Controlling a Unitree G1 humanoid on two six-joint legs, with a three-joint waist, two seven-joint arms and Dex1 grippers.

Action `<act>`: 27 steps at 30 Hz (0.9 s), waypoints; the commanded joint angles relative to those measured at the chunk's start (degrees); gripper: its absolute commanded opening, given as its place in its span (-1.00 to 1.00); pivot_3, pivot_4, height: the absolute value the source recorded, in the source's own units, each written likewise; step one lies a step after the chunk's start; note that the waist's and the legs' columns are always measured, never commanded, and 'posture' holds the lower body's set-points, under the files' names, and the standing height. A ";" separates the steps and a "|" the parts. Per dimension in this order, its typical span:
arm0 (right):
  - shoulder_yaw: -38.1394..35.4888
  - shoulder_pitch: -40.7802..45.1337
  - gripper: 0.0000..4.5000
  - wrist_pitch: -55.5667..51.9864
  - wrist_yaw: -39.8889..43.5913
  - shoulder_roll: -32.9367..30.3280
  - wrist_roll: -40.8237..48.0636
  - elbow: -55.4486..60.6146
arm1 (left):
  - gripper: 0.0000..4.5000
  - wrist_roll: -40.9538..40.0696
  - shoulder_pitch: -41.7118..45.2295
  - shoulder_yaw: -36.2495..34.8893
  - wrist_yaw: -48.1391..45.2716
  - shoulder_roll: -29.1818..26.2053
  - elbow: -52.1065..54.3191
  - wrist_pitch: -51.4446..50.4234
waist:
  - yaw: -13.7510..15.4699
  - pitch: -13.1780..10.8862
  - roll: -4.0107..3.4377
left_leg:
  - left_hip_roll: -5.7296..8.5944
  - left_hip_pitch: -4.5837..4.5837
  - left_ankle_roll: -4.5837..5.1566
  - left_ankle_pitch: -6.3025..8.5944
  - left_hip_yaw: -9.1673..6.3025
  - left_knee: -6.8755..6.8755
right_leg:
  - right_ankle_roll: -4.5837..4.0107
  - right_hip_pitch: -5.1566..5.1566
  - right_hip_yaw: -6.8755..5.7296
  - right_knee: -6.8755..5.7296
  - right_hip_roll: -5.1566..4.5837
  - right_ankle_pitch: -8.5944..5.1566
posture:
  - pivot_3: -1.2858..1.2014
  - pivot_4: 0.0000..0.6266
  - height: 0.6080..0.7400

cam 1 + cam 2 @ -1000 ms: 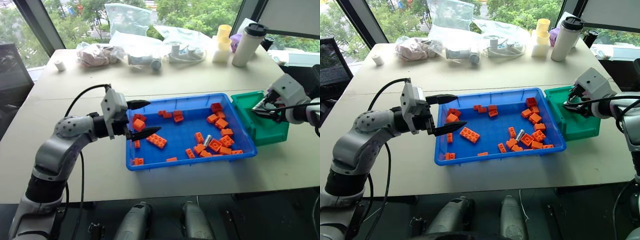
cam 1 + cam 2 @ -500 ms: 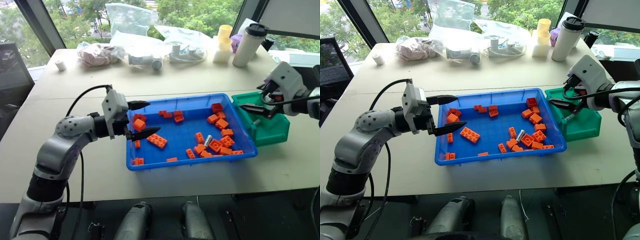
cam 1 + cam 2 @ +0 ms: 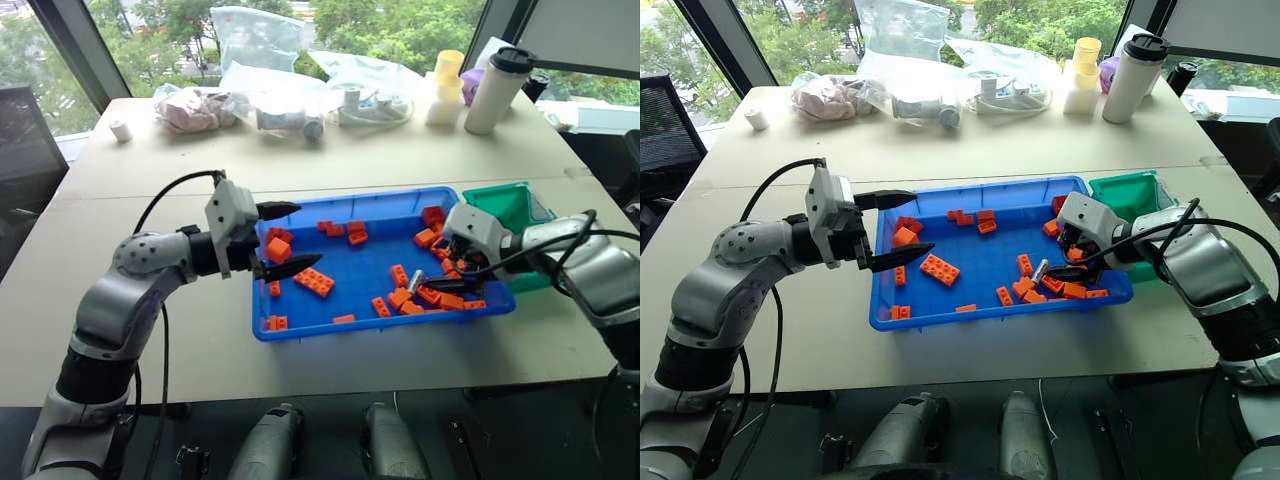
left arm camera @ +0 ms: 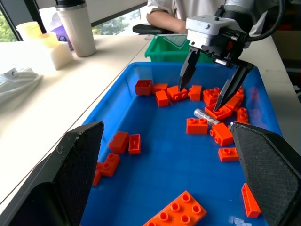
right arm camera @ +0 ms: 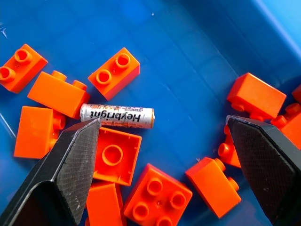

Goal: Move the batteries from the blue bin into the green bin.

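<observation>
Taking the blue bin [image 3: 300,325] as the landmark, the left gripper [image 3: 285,238] hangs over its left end with its two black fingers spread and nothing between them; it has no part in this step and is best left where it is.

The work is at the bin's right end. There the right gripper [image 4: 209,92] points steeply down into the bin, fingers wide apart and empty, straddling the cluster of orange bricks [image 5: 116,73]. The battery [image 5: 116,116] lies flat on the blue floor of the bin, inside that cluster, with bricks touching or just beside it on several sides.

To pick it cleanly, I judge the fingers should come down across the battery's short axis, one on each long side, and not along its length, where the round body would likely roll out. One fingertip [image 5: 80,155] already sits close beside the battery over a brick, so the wrist probably needs a small shift to centre the battery in the gap. Lowering onto a brick would stop the closing short or pick the wrong thing. Close gently, lift straight up, then carry to the green bin [image 3: 520,215], which stands touching the blue bin's right end.

Count:
- batteries in the blue bin: one visible
- orange bricks: roughly two dozen, mostly heaped at the right end
- blue bins: one
- green bins: one; I cannot see what it contains
</observation>
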State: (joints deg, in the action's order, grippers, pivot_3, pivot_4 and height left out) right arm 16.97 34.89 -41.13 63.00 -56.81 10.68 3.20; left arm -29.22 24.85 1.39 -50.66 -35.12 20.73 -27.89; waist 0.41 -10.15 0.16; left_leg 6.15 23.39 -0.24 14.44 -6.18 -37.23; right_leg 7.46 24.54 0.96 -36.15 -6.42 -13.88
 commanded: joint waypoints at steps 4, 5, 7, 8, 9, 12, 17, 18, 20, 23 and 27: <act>2.14 3.47 0.96 4.11 4.70 1.10 -3.12 -2.88 | 1.00 -0.31 -0.85 -1.21 1.41 -0.15 3.25 0.40 | 0.20 0.00 0.00 | 0.01 0.00 0.00 0.00 0.00 -0.01 | 0.00 -0.01 0.00 0.00 -0.01 0.00 | 0.03 -0.52 1.00; 2.54 3.71 0.96 4.45 5.37 0.99 -3.60 -3.17 | 1.00 -0.33 -1.13 -1.31 1.75 -0.14 3.58 0.32 | 0.23 0.00 0.00 | 0.01 0.00 0.00 0.00 0.00 -0.01 | 0.00 0.00 0.00 0.00 -0.01 0.00 | 0.03 -0.52 1.00; 2.83 3.92 0.96 4.94 6.44 0.93 -4.25 -3.36 | 1.00 -0.26 -1.51 -1.43 2.22 -0.18 3.96 0.24 | 0.22 0.00 0.00 | 0.02 0.00 0.00 0.00 0.00 -0.01 | 0.00 -0.01 0.00 0.00 -0.01 0.00 | 0.03 -0.52 1.00; 2.85 3.90 0.96 4.85 7.07 0.88 -4.36 -3.09 | 1.00 -0.27 -1.68 -1.51 2.40 -0.20 4.11 0.18 | 0.21 0.00 0.00 | 0.02 0.00 0.00 0.00 0.00 -0.01 | 0.00 -0.01 0.00 0.00 -0.01 0.00 | 0.03 -0.52 1.00; 2.98 3.79 0.96 4.85 7.62 0.74 -4.67 -2.76 | 1.00 -0.29 -1.81 -1.55 2.58 -0.21 4.23 0.16 | 0.21 0.00 0.00 | 0.01 0.00 0.00 0.00 0.00 -0.01 | 0.00 -0.01 0.00 0.00 0.00 0.00 | 0.03 -0.52 1.00; 3.55 3.33 0.96 5.73 8.60 0.38 -6.23 -2.70 | 1.00 -0.34 -1.95 -1.53 2.90 -0.27 4.34 0.19 | 0.21 0.00 0.00 | 0.01 0.00 0.00 0.00 -0.01 -0.01 | 0.00 0.00 0.00 -0.01 0.00 0.00 | 0.03 -0.52 1.00; 3.37 3.54 0.96 5.55 9.98 0.40 -7.07 -2.45 | 1.00 -0.47 -1.91 -1.64 3.09 -0.37 4.48 0.18 | 0.22 0.00 0.00 | 0.01 0.00 0.00 0.00 -0.01 -0.01 | 0.00 0.00 0.00 -0.01 0.00 0.00 | 0.03 -0.52 1.00; 3.50 3.57 0.96 5.99 9.89 0.57 -7.56 -2.56 | 1.00 -0.46 -1.92 -1.60 3.12 -0.36 4.52 0.21 | 0.22 0.00 0.00 | 0.01 0.00 0.00 0.00 -0.01 -0.01 | 0.00 0.00 0.00 -0.01 0.00 0.00 | 0.03 -0.52 1.00; 3.73 3.58 0.96 6.62 9.72 1.12 -8.31 -2.84 | 1.00 -0.41 -1.84 -1.47 3.20 -0.27 4.48 0.28 | 0.21 0.00 0.00 | 0.01 0.00 0.00 0.00 0.00 -0.01 | 0.00 0.00 0.00 0.00 -0.01 0.00 | 0.03 -0.52 1.00; 3.91 3.73 0.96 7.37 9.34 2.02 -9.18 -3.47 | 1.00 -0.44 -1.77 -1.36 3.27 -0.23 4.57 0.23 | 0.21 0.00 0.00 | 0.01 0.00 0.00 0.00 0.00 -0.01 | 0.00 0.00 0.00 -0.01 0.00 0.00 | 0.03 -0.52 1.00; 3.99 3.98 0.96 8.27 9.34 2.89 -10.21 -3.98 | 1.00 -0.52 -1.62 -1.35 3.26 -0.36 4.63 0.10 | 0.21 0.00 0.00 | 0.01 0.00 -0.01 0.00 -0.01 -0.01 | 0.00 0.00 0.00 -0.01 0.00 0.00 | 0.03 -0.52 1.00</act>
State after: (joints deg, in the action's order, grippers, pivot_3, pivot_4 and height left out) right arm 21.62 37.61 -33.78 72.35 -54.14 0.92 -1.03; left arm -29.25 22.77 1.24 -47.48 -35.15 23.37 -28.19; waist 0.62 -10.15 0.16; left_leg 6.16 23.39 -0.25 14.44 -6.19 -37.24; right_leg 7.46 24.54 0.96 -36.16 -6.42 -13.88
